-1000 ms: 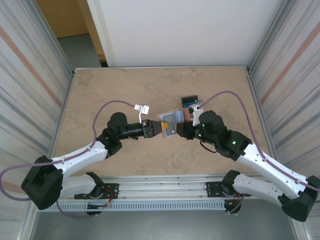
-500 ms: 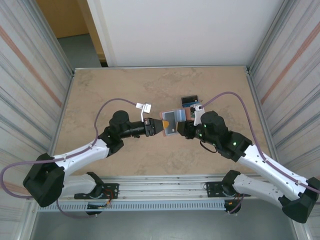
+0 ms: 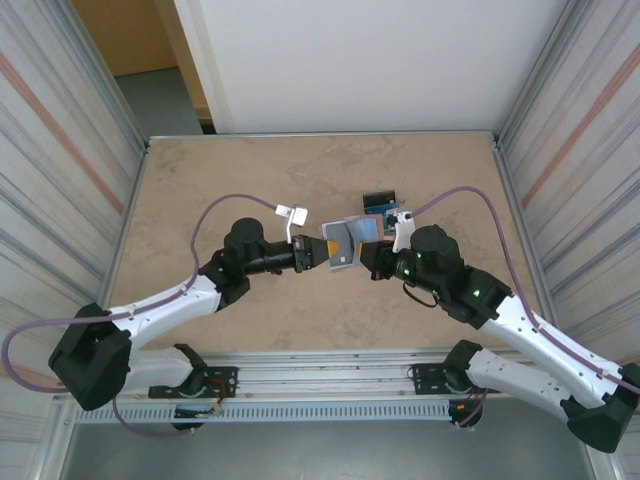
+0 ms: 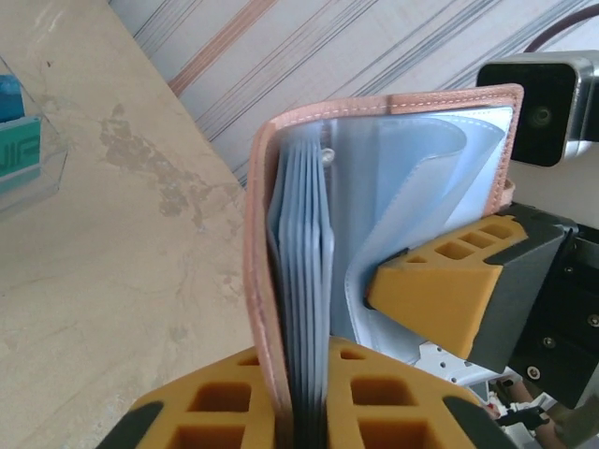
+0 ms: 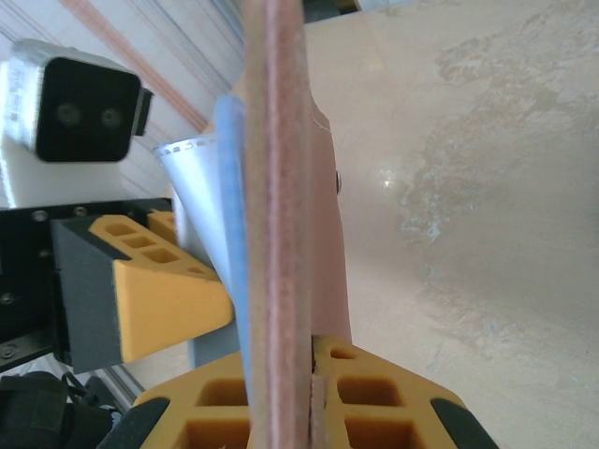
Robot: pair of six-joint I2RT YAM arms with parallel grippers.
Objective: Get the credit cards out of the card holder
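The card holder (image 3: 347, 236), a pinkish-brown leather bifold with light-blue sleeves, hangs open above the table's middle between my two grippers. My left gripper (image 3: 326, 251) is shut on one cover and its stack of sleeves (image 4: 304, 309), with its jaws pressed against both sides (image 4: 304, 416). My right gripper (image 3: 363, 256) is shut on the other cover (image 5: 281, 187), pinching its edge (image 5: 309, 402). One of its orange fingers (image 4: 440, 290) shows in the left wrist view in front of a bowed sleeve. The credit cards in the sleeves are hidden.
A clear, black-backed upright stand (image 3: 380, 203) with blue-teal cards in it stands on the table just behind the grippers; its corner with a teal card (image 4: 14, 140) shows at the far left of the left wrist view. Corrugated walls flank the marbled table (image 3: 220, 180).
Both grippers have closed onto the card holder's covers. The holder has shifted slightly back and to the right, and both arms moved with it.
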